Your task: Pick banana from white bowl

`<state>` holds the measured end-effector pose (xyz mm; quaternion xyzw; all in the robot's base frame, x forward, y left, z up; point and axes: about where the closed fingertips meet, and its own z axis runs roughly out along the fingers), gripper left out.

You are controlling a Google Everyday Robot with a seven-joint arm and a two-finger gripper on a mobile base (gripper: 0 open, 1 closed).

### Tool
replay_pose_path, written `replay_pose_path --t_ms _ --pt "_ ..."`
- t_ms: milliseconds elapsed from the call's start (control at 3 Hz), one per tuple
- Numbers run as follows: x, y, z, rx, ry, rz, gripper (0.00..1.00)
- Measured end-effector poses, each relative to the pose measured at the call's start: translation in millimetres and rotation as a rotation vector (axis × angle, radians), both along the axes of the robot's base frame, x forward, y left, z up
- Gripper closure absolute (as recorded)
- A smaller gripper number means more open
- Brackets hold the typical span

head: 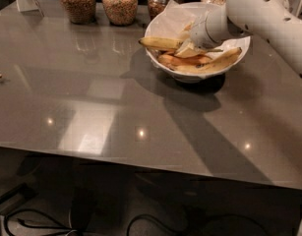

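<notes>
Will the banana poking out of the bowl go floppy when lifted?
Probably stiff: the banana juts past the rim of the white bowl without drooping. Its shiny skin might slip from the gripper, inside the bowl beside it.

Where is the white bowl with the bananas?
In the camera view, the white bowl sits right of centre on the table, in front of the jars; the gripper reaches into it among the bananas.

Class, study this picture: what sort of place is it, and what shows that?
Probably a kitchen-style robot test area: glass jars of grains at the back of a grey table, a white bowl of bananas with the gripper inside it, and cables on the floor.
</notes>
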<state>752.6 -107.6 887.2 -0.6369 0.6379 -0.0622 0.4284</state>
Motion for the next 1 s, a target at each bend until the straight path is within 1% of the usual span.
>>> replay_pose_path --t_ms 333,667,1000 --pt "-7.1 -2.6 27.5 -0.027 -0.017 -0.003 1.00" --pt "-25.6 -11.3 56.1 -0.051 -0.028 -0.001 1.00" --pt "-58.7 -22.6 68.8 -0.013 -0.006 0.026 1.00"
